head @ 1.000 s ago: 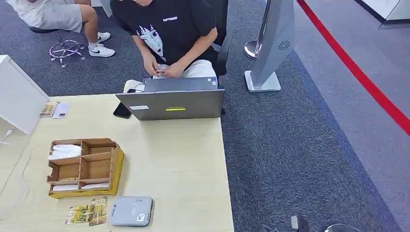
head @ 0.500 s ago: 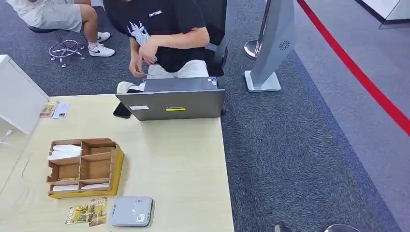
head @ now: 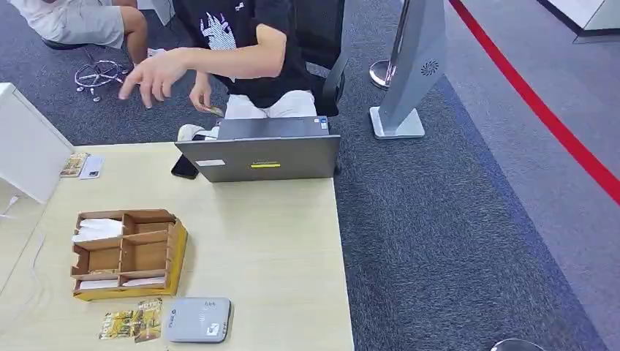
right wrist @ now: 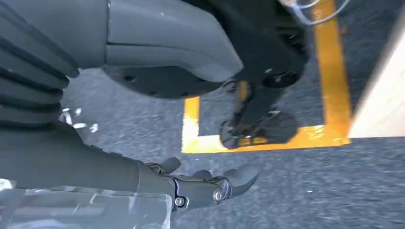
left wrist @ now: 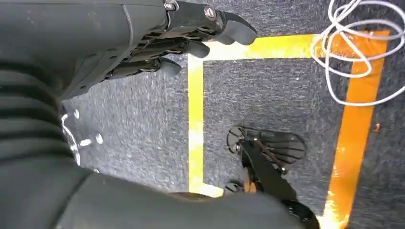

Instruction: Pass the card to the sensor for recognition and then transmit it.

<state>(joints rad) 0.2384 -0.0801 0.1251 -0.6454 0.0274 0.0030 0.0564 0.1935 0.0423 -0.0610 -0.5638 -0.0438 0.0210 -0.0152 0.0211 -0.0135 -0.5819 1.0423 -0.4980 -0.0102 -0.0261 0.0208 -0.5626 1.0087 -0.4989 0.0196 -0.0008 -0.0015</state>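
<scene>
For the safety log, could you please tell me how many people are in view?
2: a person in a black T-shirt sits behind the grey laptop; a person in light shorts sits at the far left corner. Others may be out of frame.

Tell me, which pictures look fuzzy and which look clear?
Head view: the desk and laptop are sharp, but the person's reaching hand is smeared by motion. Left wrist view: crisp, the left hand and yellow tape clear. Right wrist view: floor and robot base blurred, right hand fairly sharp.

Left hand (left wrist: 191,40) hanging, fingers loose, right hand (right wrist: 205,183) likewise, both empty
</scene>
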